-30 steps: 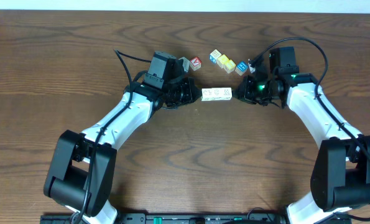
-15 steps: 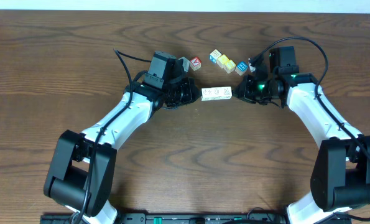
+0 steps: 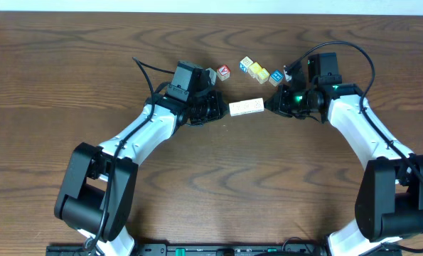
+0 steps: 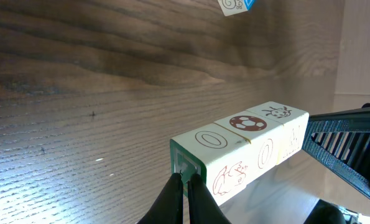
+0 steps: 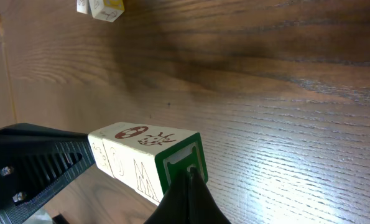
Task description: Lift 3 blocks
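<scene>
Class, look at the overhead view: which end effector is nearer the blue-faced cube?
Right. The right end effector presses one end of the row of white blocks, just robot-side of the blue-faced cube; the left end effector is at the row's opposite end, farther away.

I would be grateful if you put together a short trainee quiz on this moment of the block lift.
1. True or false: the row of three blocks is pressed between the left claw and the right claw, one at each end.
2. What is printed on top of the middle block? A) football B) star C) arrow
3. Fill in: both claws are ___ (open or shut).
Key: 1 true; 2 A; 3 shut.
</scene>
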Robot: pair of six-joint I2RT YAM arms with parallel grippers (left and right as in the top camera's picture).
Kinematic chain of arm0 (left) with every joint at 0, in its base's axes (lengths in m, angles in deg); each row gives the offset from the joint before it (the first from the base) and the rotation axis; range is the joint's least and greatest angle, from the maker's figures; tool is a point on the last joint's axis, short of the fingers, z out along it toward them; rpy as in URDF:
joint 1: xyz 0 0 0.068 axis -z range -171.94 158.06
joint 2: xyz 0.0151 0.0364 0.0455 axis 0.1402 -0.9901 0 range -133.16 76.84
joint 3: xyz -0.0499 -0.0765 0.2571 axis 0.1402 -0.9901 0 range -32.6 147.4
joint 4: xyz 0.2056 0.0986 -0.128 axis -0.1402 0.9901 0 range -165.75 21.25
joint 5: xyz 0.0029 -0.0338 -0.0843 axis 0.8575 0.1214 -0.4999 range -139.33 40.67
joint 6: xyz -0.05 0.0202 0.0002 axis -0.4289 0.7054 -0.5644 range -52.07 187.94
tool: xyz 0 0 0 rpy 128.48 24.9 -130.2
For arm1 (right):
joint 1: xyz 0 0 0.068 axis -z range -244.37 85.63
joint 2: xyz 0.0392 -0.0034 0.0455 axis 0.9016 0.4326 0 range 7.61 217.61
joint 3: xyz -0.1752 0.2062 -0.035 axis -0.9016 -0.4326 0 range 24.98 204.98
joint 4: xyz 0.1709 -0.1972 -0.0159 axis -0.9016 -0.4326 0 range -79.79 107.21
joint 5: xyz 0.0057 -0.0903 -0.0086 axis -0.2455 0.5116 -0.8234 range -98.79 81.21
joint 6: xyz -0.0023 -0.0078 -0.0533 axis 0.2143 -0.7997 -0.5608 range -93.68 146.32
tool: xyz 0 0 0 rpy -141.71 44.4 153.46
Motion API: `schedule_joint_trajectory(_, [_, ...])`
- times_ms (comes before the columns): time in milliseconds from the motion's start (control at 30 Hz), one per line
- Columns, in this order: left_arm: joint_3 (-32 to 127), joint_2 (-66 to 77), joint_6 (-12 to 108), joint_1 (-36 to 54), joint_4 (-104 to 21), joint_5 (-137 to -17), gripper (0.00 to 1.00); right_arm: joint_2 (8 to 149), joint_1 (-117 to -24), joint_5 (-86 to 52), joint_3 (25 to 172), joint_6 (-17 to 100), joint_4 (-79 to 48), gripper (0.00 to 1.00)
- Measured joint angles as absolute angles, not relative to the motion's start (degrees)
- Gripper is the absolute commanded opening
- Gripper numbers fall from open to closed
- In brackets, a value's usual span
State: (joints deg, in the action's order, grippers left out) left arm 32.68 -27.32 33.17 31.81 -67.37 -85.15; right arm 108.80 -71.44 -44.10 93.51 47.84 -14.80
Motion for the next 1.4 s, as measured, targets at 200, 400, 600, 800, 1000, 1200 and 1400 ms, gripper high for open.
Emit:
schedule_joint_trajectory(200, [32.7,-28.1,33.2,31.8,-67.4,-85.1,0.07,108.8,-71.6,-44.1,93.5,47.8,-14.6,0.01])
schedule_joint_trajectory(400, [32.7,-29.3,33.2,31.9,-67.3,-85.1,0.07,108.8,-71.7,-44.3,93.4,47.8,-14.6,0.01])
schedule_joint_trajectory(600, [32.7,-29.3,33.2,31.9,-67.4,-85.1,0.07,108.8,-71.7,-44.3,93.4,47.8,-14.7,0.01])
schedule_joint_trajectory(800, [32.7,-29.3,33.1,31.9,-67.4,-85.3,0.07,108.8,-72.1,-43.0,93.4,47.8,-14.9,0.01])
schedule_joint_trajectory(1000, [32.5,-29.3,33.1,31.9,-67.4,-85.1,0.07,109.8,-73.0,-40.8,93.4,47.8,-14.5,0.01])
schedule_joint_trajectory(1200, [32.5,-29.3,33.1,31.9,-67.5,-85.2,0.07,112.3,-73.2,-39.8,93.1,47.8,-13.6,0.01])
schedule_joint_trajectory(1400, [32.5,-29.7,33.1,31.9,-67.5,-85.2,0.07,112.7,-73.7,-38.8,92.8,47.8,-13.7,0.01])
